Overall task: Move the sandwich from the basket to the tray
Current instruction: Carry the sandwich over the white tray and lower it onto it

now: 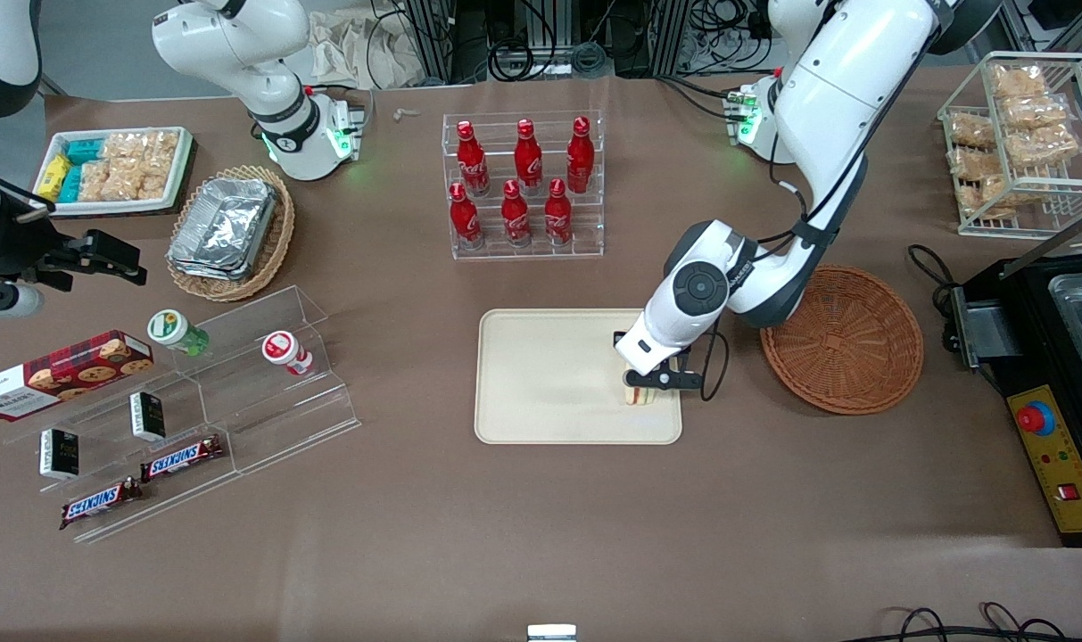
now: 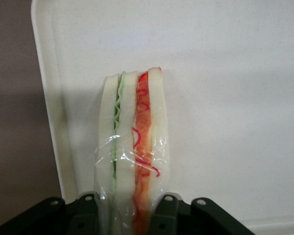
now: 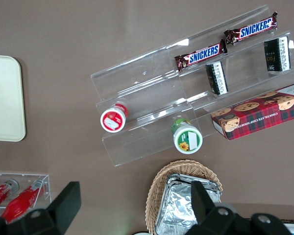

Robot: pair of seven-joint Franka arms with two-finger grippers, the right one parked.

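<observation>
Only the left wrist view showed the grip up close: the jaws (image 2: 125, 215) were clamped on either side of the sandwich (image 2: 132, 156), a wedge of pale bread in clear wrap with a green layer and a red layer running along its cut edge. From the front, the arm covered most of that, and the sandwich stood on edge on the cream tray (image 1: 541, 374) near its 4 o'clock corner, with the brown wicker basket (image 1: 848, 343) sitting on the counter (image 1: 541, 535) just beside the tray, toward the working arm's end.
</observation>
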